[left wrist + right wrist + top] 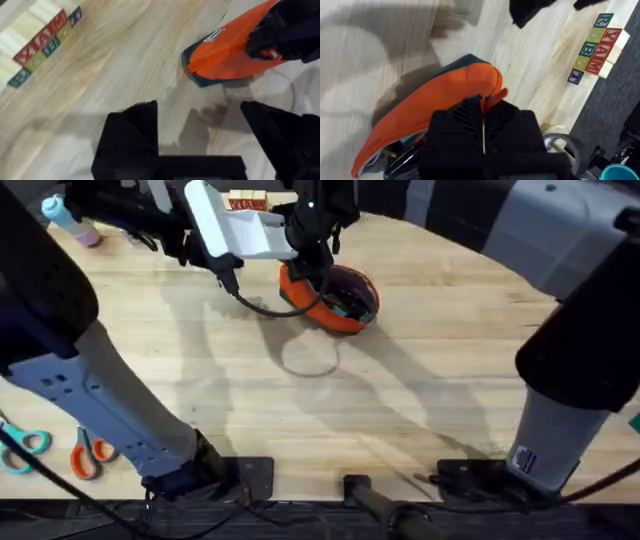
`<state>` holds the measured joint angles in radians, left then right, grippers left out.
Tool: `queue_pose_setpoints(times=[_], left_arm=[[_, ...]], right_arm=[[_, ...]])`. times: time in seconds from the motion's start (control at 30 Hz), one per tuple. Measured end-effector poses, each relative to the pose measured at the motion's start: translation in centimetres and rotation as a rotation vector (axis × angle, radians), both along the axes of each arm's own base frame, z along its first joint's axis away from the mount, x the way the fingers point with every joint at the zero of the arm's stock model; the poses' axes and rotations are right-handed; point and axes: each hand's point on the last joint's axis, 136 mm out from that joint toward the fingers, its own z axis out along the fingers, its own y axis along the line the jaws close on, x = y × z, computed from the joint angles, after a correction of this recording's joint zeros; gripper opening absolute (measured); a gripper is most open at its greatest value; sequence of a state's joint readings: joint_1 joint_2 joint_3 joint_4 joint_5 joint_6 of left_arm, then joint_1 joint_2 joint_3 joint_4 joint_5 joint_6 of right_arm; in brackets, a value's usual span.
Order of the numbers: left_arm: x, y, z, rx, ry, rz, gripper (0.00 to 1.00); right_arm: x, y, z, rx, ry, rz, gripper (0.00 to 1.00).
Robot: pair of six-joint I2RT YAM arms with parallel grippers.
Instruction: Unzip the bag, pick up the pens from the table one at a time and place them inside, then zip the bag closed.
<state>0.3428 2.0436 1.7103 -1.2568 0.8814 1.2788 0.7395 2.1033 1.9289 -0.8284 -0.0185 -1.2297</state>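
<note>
Two arms reach to the far middle of your light wooden plank worktop, and both meet at the orange soft pencil pouch with its dark teal base. You see the pouch lifted at one end, gaping open, with dark stick shapes inside it in the right wrist view; which pens they are you cannot tell. Your right gripper has its black fingers pressed together on the small orange pull tab at the pouch's zipper edge. Your left gripper hovers just beside the pouch with its black fingers spread wide, pinching nothing. Lettered wooden blocks lie in a row near the far edge.
</note>
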Motion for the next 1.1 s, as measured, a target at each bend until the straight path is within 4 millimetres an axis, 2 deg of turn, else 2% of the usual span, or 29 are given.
queue_pose_setpoints(times=[0.37,0.7,0.87,1.1], left_arm=[[1.4,-1.5,-2.2,-0.156,-0.098,-0.086,0.993],[3.2,-4.5,-1.9,-0.141,-0.247,-0.189,0.994],[3.3,-6.0,-2.1,-0.155,-0.262,-0.225,0.994],[3.2,-7.1,-4.7,-0.196,-0.199,-0.238,0.993]], right_arm=[[0.0,0.0,0.0,0.0,0.0,0.0,0.03],[0.0,0.0,0.0,0.0,0.0,0.0,0.03],[0.0,0.0,0.0,0.0,0.0,0.0,0.03],[0.0,0.0,0.0,0.0,0.0,0.0,0.03]])
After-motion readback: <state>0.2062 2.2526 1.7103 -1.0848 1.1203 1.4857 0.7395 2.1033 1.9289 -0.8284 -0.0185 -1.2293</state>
